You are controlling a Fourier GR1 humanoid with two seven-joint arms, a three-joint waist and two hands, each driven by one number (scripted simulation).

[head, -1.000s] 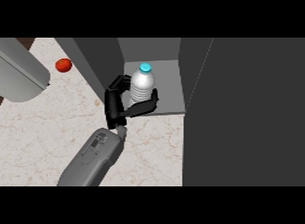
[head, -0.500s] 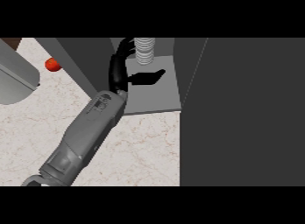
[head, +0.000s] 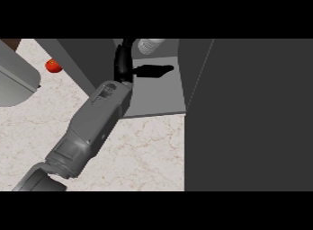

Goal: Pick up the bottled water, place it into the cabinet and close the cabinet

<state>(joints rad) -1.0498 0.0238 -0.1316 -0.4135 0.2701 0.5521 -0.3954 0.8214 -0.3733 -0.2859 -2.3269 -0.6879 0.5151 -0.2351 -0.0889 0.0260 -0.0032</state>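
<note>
The bottled water (head: 149, 45) leans inside the open grey cabinet (head: 160, 96), at the top edge of the head view; only its ribbed lower body shows. My left arm reaches into the cabinet from the lower left. My left hand (head: 124, 60) is just left of the bottle, fingers stretched up beside it. The thumb (head: 154, 69) sticks out to the right, below the bottle, with a gap of shelf between them. The hand looks open and holds nothing. My right hand does not show.
The cabinet's dark door (head: 265, 117) stands open and fills the right side. A small red round thing (head: 53, 66) lies on the marbled counter (head: 139, 157) left of the cabinet. A large grey rounded object (head: 6, 76) sits at the far left.
The left arm has pushed deeper into the cabinet, carrying the bottle from the front of the shelf to the back. The thumb, on the bottle a second ago, is now apart from it.
</note>
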